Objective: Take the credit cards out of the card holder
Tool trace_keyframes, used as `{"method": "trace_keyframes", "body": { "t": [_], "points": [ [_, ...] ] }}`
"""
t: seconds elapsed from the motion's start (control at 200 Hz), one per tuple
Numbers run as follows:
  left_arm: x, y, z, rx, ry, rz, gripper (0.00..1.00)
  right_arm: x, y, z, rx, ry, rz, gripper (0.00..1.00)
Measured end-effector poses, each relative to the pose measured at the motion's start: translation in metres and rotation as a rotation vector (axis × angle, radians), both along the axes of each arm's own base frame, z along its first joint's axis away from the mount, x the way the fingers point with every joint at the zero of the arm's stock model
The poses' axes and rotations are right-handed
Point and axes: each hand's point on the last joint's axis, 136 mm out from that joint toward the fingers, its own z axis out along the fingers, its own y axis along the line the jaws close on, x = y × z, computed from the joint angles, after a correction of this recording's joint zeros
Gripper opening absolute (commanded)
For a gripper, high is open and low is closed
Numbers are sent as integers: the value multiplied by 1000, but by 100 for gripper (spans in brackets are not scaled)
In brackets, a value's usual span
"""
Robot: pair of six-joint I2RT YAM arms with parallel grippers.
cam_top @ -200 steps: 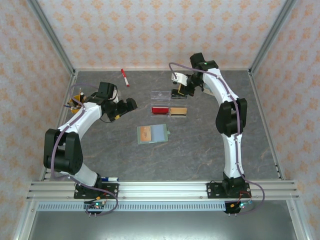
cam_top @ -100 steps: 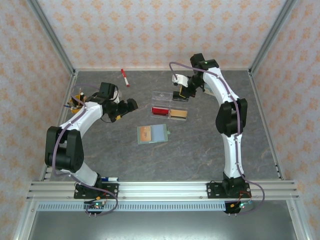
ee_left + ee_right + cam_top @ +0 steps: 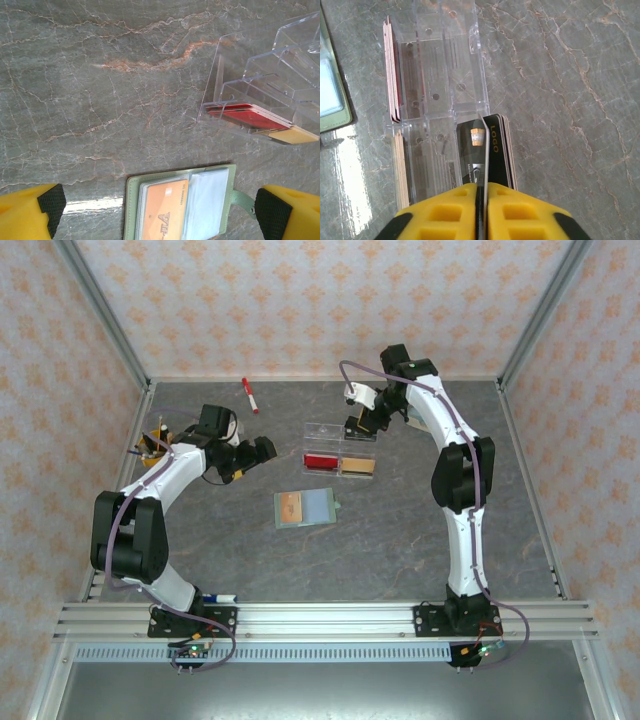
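Observation:
The card holder [image 3: 305, 508] lies open and flat mid-table, pale green-grey, with an orange card [image 3: 162, 210] in its left pocket. Red cards [image 3: 247, 115] and tan-gold cards [image 3: 295, 134] lie in the front compartments of a clear tray [image 3: 325, 430]. My right gripper [image 3: 481, 187] is shut on a thin card [image 3: 482, 145] held edge-on over the tray's back right compartment, where a stack of black cards [image 3: 499, 145] lies. My left gripper [image 3: 255, 452] hangs open to the left of the tray, above the table, its pads [image 3: 47, 202] far apart and the card holder [image 3: 227, 200] below them.
A red marker pen [image 3: 248, 395] lies near the back wall. A cup of pens [image 3: 153, 440] stands at the left edge. A blue marker [image 3: 220, 597] lies by the left arm's base. Bare table stretches to the right of the tray and in front of the card holder.
My right gripper has shifted slightly over the tray's back right compartment with the card still in it. The left arm has barely moved.

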Motion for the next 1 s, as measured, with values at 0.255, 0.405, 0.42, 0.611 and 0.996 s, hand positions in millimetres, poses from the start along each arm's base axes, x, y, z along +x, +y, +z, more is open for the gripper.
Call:
{"method": "trace_keyframes", "body": {
  "t": [0.255,0.405,0.42,0.611,0.996],
  "points": [
    [0,-2,1,-10,1,-5,100,4,-2,-3,-12,-9,-9,24],
    [-1,-2,0,-13,3,-6,100,5,-1,-2,-5,-1,-31,32],
    [-1,-2,0,-13,3,-6,100,5,-1,-2,-5,-2,-31,34],
    [-8,-1,0,-16,10,7,100,13,-2,11,26,22,-190,41],
    [-40,6,1,-7,4,41,100,-23,4,66,148,100,-745,51]
  ]
}}
